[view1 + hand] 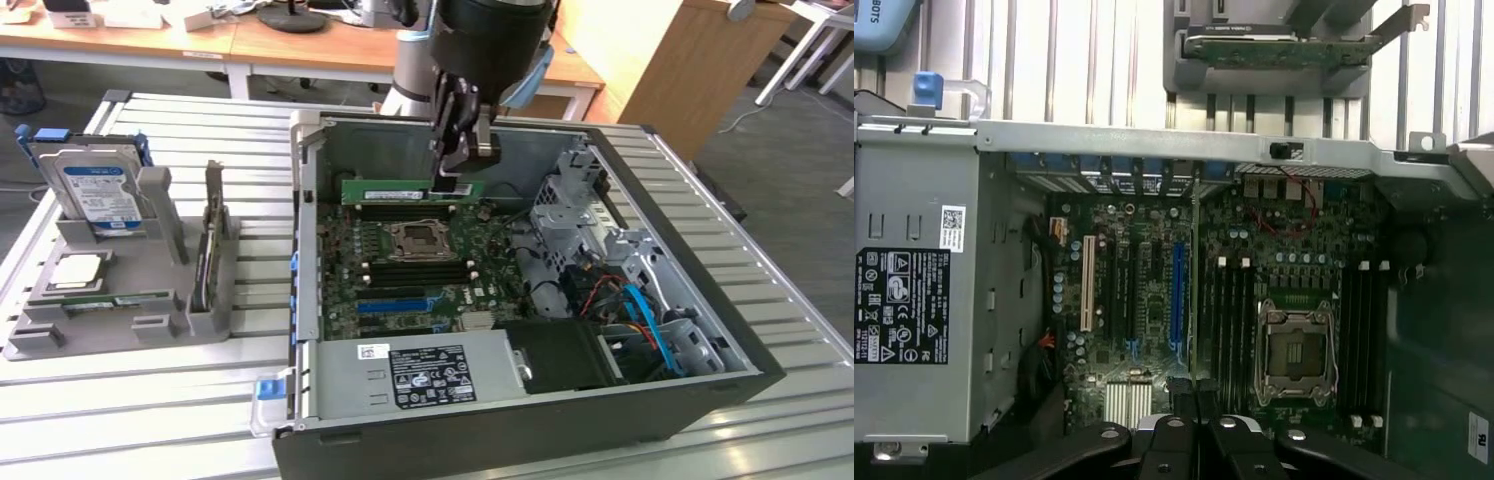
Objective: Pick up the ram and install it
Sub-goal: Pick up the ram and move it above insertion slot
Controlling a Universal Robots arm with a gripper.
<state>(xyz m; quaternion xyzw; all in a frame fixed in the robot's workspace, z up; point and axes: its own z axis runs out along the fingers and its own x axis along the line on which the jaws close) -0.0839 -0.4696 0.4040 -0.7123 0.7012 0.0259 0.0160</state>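
The ram [394, 191] is a long green stick held level and on edge above the motherboard [400, 290] inside the open computer case [694, 300]. My gripper [451, 184] comes down from above and is shut on the stick's end at the exterior view's right. In the wrist view the ram [1196, 290] appears edge-on as a thin line running out from my gripper [1196, 398] over the board, beside the black memory slots [1229, 320] next to the processor socket [1294, 350].
A grey holder [134, 320] stands at the exterior view's left with a blue-labelled hard drive [100, 190] and a square silver processor chip [76, 270]. The power supply [414, 375] fills the case's near end. Cables and drive bays [627, 290] crowd the exterior view's right side.
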